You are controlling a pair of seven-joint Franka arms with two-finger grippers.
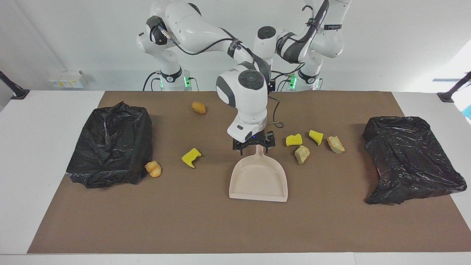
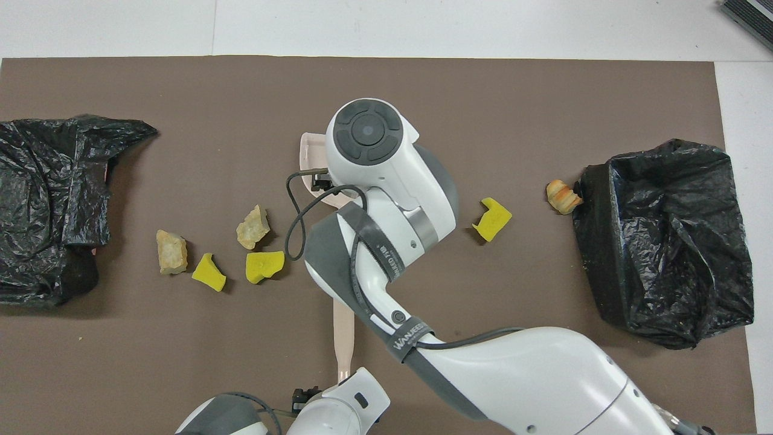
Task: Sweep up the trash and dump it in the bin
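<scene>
Scanning from the right arm's end of the bench [image 1: 22,154]: a black-bagged bin [image 1: 110,143] sits on the brown mat [image 1: 206,221], with an orange bread lump [image 1: 153,168] right against its corner. Another golden lump [image 1: 198,107] lies nearer the robots, and a yellow sponge chunk [image 1: 191,157] sits between the bin and the beige dustpan [image 1: 257,180].

The dustpan's mid-mat, mouth facing away from the robots. The right gripper [image 1: 254,145] hovers over the back of its scoop, jaws spread wide and not clamped on it.

Next come the rest of the trash: two more yellow chunks [image 1: 294,140] [image 1: 316,136] and two tan lumps [image 1: 301,154] [image 1: 335,144], all bunched beside the pan. Nothing's in the pan.

Last is a crumpled black bag [image 1: 408,158] at the left arm's end. The left gripper [image 2: 305,397] is moving at the robots' edge, released.
</scene>
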